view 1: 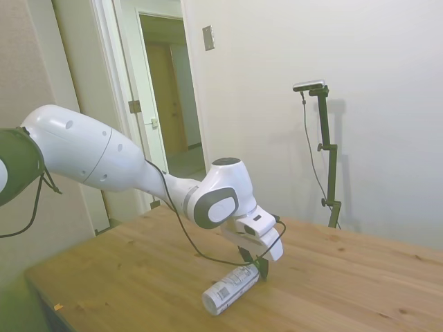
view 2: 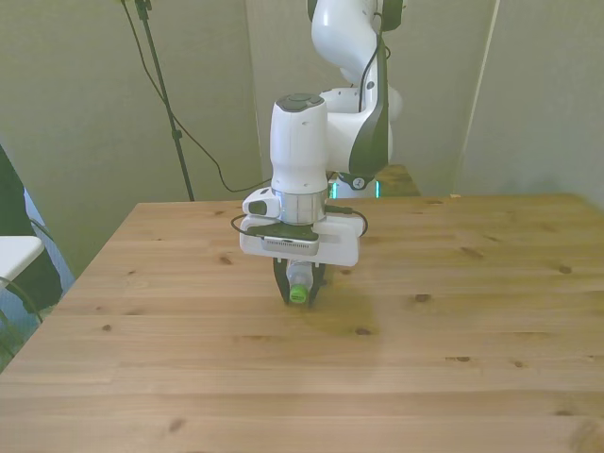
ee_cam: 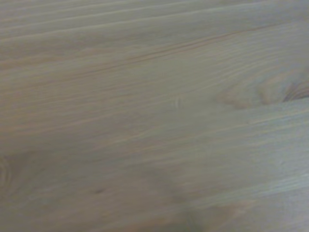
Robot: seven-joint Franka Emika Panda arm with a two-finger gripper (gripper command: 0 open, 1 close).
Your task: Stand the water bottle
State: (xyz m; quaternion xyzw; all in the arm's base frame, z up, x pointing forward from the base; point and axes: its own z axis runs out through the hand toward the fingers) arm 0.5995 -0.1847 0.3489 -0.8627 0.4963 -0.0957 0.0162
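Clear water bottle (view 1: 230, 289) lying on wooden table (view 1: 360, 283); tool (view 2: 299, 286) clamped around cap end.

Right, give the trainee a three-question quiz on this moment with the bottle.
1. True or false: the water bottle stands upright on the table.
2. Which end of the bottle sits at the gripper? A) the green-capped neck B) the base C) neither, the gripper is well clear of it
3. In the front view, what colour is the cap showing between the fingers?

Key:
1. False: it lies on its side, or nearly so.
2. A: in the side view its base points away from the gripper.
3. Green.
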